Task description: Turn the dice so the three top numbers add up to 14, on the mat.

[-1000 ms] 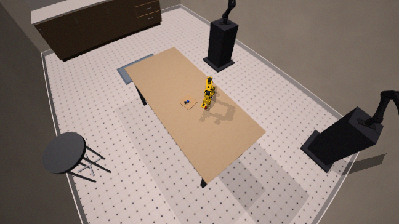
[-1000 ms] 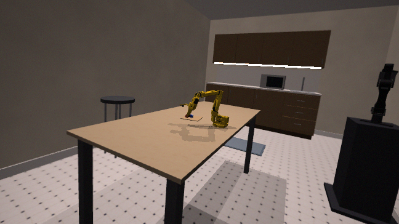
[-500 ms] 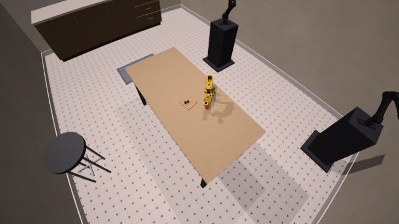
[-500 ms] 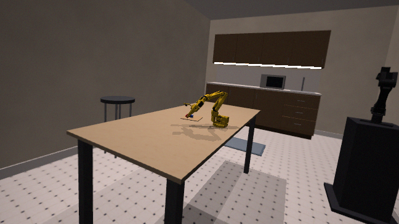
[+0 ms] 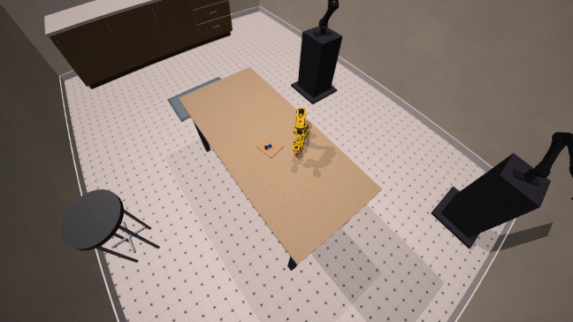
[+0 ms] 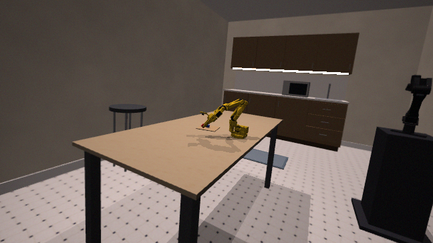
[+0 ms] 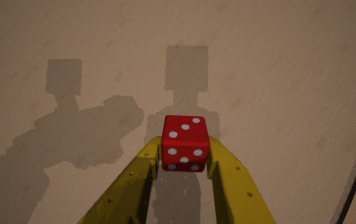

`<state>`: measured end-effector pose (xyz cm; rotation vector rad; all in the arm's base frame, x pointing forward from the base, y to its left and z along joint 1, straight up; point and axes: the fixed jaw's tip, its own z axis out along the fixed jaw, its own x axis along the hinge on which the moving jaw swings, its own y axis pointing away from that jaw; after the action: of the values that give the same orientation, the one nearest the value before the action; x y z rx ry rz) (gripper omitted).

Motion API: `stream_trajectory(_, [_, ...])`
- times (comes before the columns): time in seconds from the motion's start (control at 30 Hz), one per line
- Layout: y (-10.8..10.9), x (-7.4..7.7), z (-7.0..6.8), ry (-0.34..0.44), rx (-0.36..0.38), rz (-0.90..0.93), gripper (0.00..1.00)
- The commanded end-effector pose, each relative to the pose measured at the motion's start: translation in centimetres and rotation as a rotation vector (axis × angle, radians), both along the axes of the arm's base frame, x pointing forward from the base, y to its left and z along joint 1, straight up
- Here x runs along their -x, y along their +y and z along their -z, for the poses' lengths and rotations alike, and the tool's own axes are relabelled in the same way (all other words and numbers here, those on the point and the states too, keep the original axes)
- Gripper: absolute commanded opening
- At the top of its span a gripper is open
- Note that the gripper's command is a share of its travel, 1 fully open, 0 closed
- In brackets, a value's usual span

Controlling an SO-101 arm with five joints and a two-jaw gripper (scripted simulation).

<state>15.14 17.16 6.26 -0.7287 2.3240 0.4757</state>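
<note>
The yellow gripper (image 5: 297,153) (image 6: 203,126) (image 7: 184,150) is closed on the red die (image 5: 296,155) (image 6: 202,125) (image 7: 185,144), one finger on each side, so it is only a little bit open. In the top view, the red die is off to the side of the thin square mat (image 5: 271,153) (image 6: 214,130), not over it. I can't tell how high up it is. The wrist view shows three white dots on one side of it and a side with more dots below, but its other sides are hidden.

A blue die (image 5: 270,145) (image 6: 208,126) and a black die (image 5: 266,147) are close together on the mat. They are too small for me to read their dots. I can't see the black die clearly from the exterior. In the wrist view, just a bit of dark edge (image 7: 345,209) shows at the right, cut off.
</note>
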Motion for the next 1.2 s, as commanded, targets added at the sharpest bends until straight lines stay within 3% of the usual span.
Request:
stream_trajectory(0.0, [0.65, -0.18, -0.93, -0.061, -0.049, -0.025, 0.0])
stream_trajectory(0.23, [1.0, -0.29, -0.72, -0.115, -0.08, -0.048, 0.0])
stream_trajectory(0.73, [1.5, 0.17, -0.65, -0.358, -0.208, -0.137, 0.0])
stream_trajectory(1.17, [1.29, 0.65, -0.97, -0.445, -0.252, -0.162, 0.0])
